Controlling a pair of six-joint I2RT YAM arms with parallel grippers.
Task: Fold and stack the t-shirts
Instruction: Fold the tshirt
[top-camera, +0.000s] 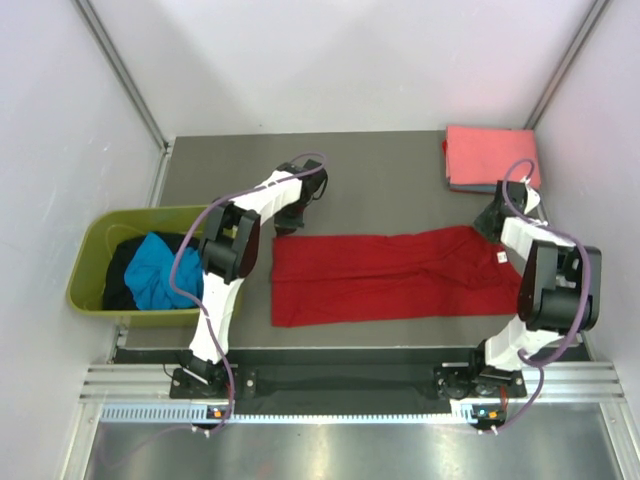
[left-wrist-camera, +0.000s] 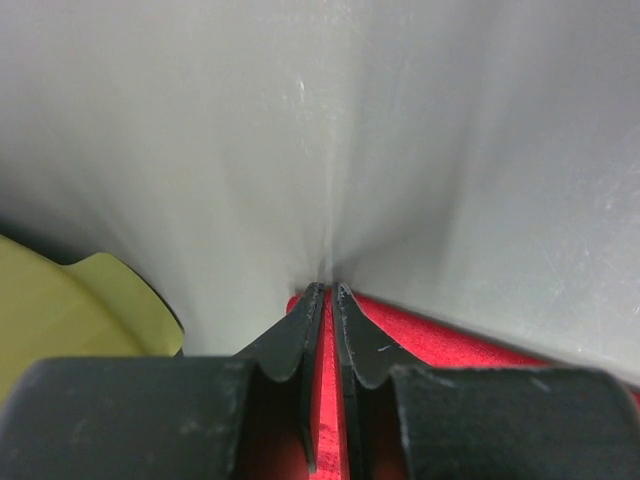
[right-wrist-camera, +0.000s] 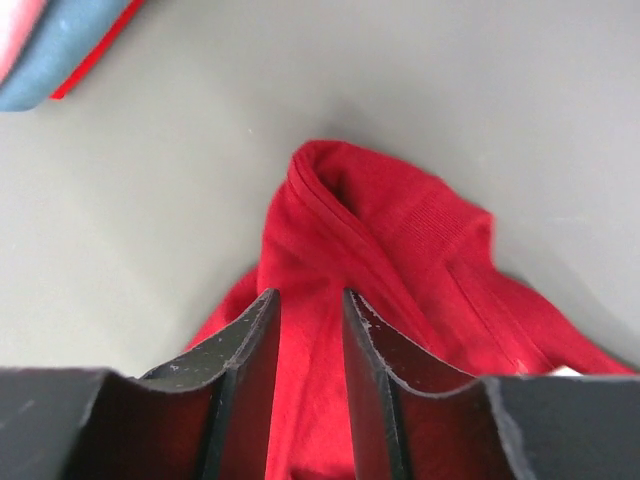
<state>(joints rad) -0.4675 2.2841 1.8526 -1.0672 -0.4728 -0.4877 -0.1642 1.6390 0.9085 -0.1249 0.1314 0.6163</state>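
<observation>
Two pairs of jaws work one garment. The left jaws are all but closed, pinching a thin edge of the red t-shirt between their tips. The right jaws stand slightly parted with red cloth filling the gap; whether they clamp it I cannot tell. Just ahead of the right jaws the ribbed collar bunches into a soft hump. The shirt lies as a long band on the grey desk, stretched between the two pairs.

To fold it well, I judge both ends should rise together, level and taut, so the limp knit neither sags nor twists. The bunched neck wants flattening first.

Beyond the right jaws a folded salmon-pink t-shirt tops a blue t-shirt, both square-edged. Out past the left jaws a smooth olive tub holds the crumpled turquoise t-shirt and black t-shirt.
</observation>
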